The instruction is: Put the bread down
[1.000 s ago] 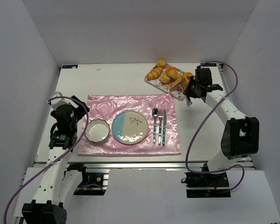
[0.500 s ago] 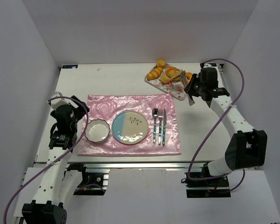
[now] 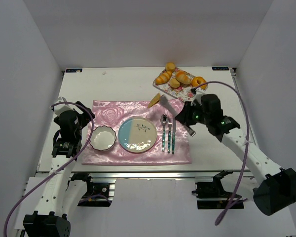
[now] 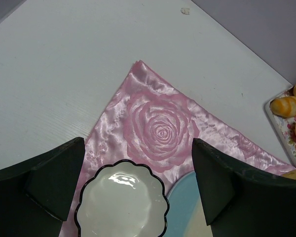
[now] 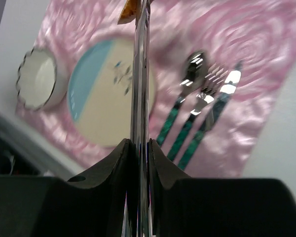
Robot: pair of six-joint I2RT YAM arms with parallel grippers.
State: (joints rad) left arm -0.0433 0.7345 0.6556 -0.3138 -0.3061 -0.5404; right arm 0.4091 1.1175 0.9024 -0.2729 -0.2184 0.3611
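Golden-yellow, the bread [image 3: 154, 100] is pinched at the tips of metal tongs [image 3: 166, 105]. It is carried over the far edge of the pink placemat [image 3: 108, 111], just beyond the plate [image 3: 137, 134] and near the tray [image 3: 183, 93] of rolls. The tongs are clamped between the fingers of the right hand [image 5: 139, 148], which is clenched on their handle end. In the right wrist view they are seen edge-on, with the bread at their far end. A spoon [image 5: 182, 96], fork [image 5: 200, 103] and knife [image 5: 212, 116] are laid on the placemat to the right of the plate. The left hand [image 4: 137, 148] is kept released, its fingers spread wide and gripping nothing, above the scalloped white bowl [image 4: 121, 202] on the placemat.
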